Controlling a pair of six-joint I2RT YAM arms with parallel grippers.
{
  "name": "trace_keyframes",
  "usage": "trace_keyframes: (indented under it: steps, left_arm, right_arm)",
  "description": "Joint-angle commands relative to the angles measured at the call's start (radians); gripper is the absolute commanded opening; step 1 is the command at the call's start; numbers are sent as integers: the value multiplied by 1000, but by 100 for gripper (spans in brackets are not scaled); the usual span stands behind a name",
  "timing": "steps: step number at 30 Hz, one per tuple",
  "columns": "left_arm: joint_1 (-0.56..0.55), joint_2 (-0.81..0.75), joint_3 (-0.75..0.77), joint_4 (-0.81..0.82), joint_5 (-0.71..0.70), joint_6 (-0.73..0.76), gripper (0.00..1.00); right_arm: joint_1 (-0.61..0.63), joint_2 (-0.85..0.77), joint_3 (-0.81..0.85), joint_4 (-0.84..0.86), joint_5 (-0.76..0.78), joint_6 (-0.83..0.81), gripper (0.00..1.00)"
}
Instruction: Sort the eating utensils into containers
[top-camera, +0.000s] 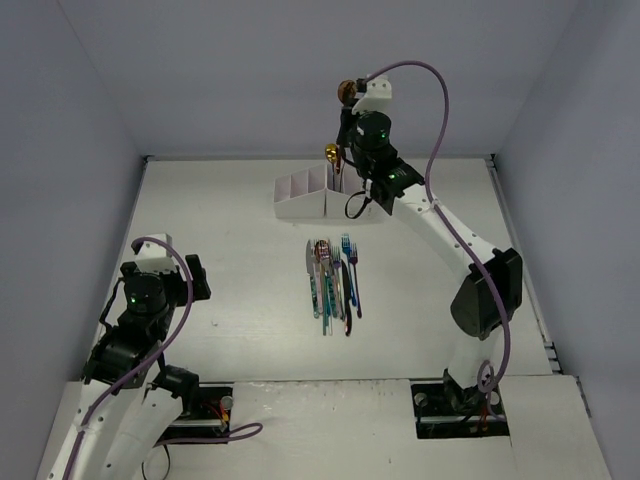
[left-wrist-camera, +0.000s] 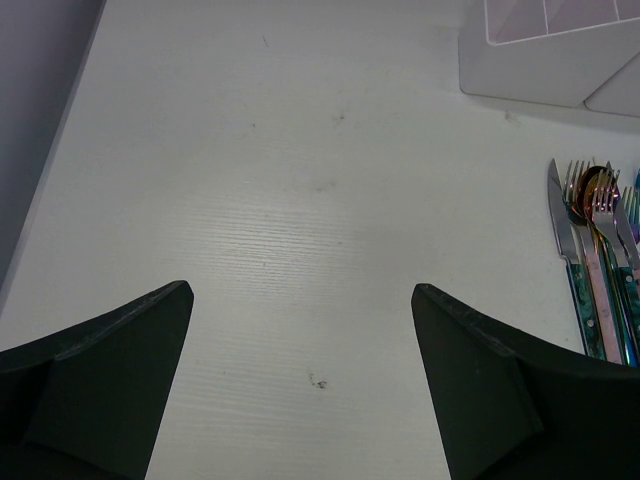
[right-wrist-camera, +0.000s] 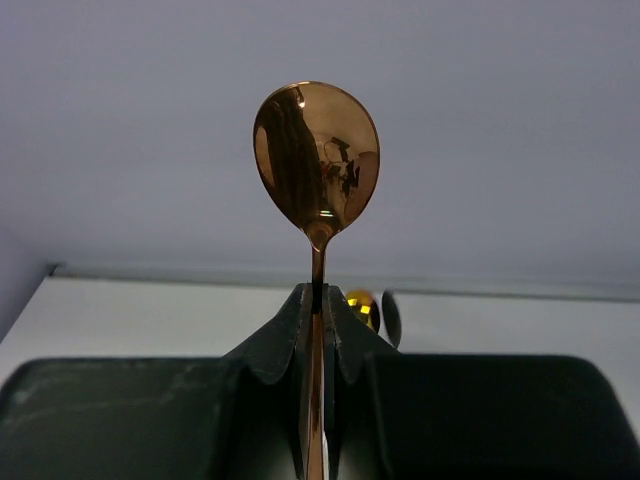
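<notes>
My right gripper (right-wrist-camera: 316, 300) is shut on the handle of a copper spoon (right-wrist-camera: 316, 160), held upright with its bowl on top. In the top view the right gripper (top-camera: 346, 122) hangs over the right end of the white organiser box (top-camera: 300, 203), and the copper spoon bowl (top-camera: 347, 90) sticks up above it. A gold spoon (top-camera: 331, 153) stands in the box; the gold spoon (right-wrist-camera: 362, 308) and a black spoon (right-wrist-camera: 391, 318) also show just behind the fingers. The other utensils (top-camera: 333, 280) lie in a pile mid-table. My left gripper (left-wrist-camera: 300, 290) is open over bare table at the left, with the pile (left-wrist-camera: 600, 250) off to its right.
The table is walled by grey panels at the back and both sides. The organiser's corner (left-wrist-camera: 540, 60) shows at the top right of the left wrist view. The right arm (top-camera: 480, 280) arches along the table's right side.
</notes>
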Motion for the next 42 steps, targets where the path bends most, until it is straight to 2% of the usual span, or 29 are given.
trace_keyframes:
  steps: [1, 6, 14, 21, 27, 30, 33, 39, 42]
  left_arm:
    - [-3, 11, 6, 69, -15, 11, 90]
    - [-3, 10, 4, 72, -10, 9, 90]
    - [-3, 11, 6, 77, -1, 10, 90]
    - [-3, 6, 6, 78, 1, 10, 90]
    - [-3, -4, 3, 77, 3, 11, 90]
    - [-3, -14, 1, 77, 2, 11, 90]
    - [-4, -14, 0, 77, 4, 10, 90]
    - [-3, -3, 2, 76, 4, 14, 90]
    - [-3, -3, -1, 75, 5, 14, 90]
  right_arm:
    - [-41, 101, 16, 325, -8, -87, 0]
    - [-70, 226, 42, 441, -9, -107, 0]
    - [-78, 346, 29, 490, -37, -81, 0]
    - [-68, 312, -78, 508, -36, -58, 8]
    - [-53, 223, -170, 486, -45, -51, 19]
    - [-32, 126, -225, 453, -38, -49, 27]
    - [-9, 44, -269, 363, -27, -44, 32]
    - [51, -92, -294, -32, 23, 18, 34]
    - [90, -167, -403, -179, 29, 81, 37]
